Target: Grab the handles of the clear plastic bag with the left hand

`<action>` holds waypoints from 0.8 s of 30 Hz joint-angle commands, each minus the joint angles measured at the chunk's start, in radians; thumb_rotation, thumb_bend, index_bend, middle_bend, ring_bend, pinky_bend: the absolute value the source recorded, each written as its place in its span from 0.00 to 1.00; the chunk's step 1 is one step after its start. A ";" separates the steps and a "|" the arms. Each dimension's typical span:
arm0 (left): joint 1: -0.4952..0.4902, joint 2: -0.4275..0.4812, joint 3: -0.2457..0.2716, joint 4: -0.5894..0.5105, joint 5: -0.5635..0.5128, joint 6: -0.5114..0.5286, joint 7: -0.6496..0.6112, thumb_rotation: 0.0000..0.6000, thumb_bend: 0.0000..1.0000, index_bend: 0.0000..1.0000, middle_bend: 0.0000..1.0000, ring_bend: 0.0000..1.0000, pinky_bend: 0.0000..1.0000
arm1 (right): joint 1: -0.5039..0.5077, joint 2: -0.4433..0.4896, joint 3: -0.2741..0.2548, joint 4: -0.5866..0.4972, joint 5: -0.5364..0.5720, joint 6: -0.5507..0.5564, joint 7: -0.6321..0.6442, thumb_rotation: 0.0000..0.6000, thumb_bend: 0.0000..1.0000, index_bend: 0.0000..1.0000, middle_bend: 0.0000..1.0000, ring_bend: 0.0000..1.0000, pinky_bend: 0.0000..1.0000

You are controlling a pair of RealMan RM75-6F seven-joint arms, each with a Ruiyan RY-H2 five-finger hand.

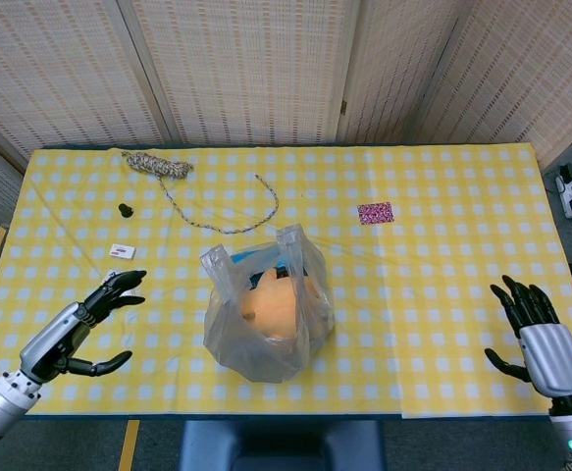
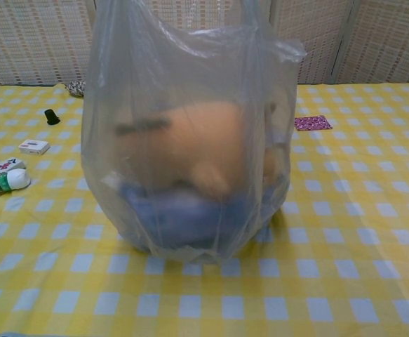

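The clear plastic bag (image 1: 268, 316) stands upright near the table's front edge, holding an orange item over something blue. Its two handles (image 1: 293, 238) stick up at the top, free of any hand. In the chest view the clear plastic bag (image 2: 190, 140) fills the middle, handles cut off by the top edge. My left hand (image 1: 81, 324) hovers open to the bag's left, fingers spread and apart from the bag. At the far right edge of the table my right hand (image 1: 539, 339) stays open, holding nothing.
A white-green tube (image 2: 1, 182) and small tiles (image 2: 34, 147) lie left of the bag. A small tile (image 1: 122, 251) lies just beyond my left hand. A rope (image 1: 182, 182) and a black knob (image 1: 126, 209) are at the back left, a pink patterned card (image 1: 375, 213) at the back right.
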 commanded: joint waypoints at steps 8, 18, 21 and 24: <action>-0.117 -0.042 -0.034 -0.003 -0.033 -0.141 -0.072 1.00 0.34 0.04 0.06 0.02 0.20 | -0.012 0.011 0.004 -0.006 0.010 0.021 0.012 1.00 0.25 0.00 0.00 0.00 0.00; -0.174 -0.077 -0.055 0.005 -0.053 -0.197 -0.053 1.00 0.34 0.04 0.06 0.02 0.20 | -0.016 0.017 -0.003 -0.010 0.004 0.022 0.024 1.00 0.25 0.00 0.00 0.00 0.00; -0.178 -0.085 -0.060 0.007 -0.052 -0.187 -0.056 1.00 0.34 0.05 0.06 0.03 0.20 | -0.014 0.016 -0.001 -0.007 0.010 0.016 0.025 1.00 0.25 0.00 0.00 0.00 0.00; -0.190 -0.093 -0.065 0.012 -0.050 -0.188 -0.063 1.00 0.34 0.05 0.06 0.04 0.21 | -0.012 0.013 -0.002 -0.006 0.012 0.010 0.024 1.00 0.25 0.00 0.00 0.00 0.00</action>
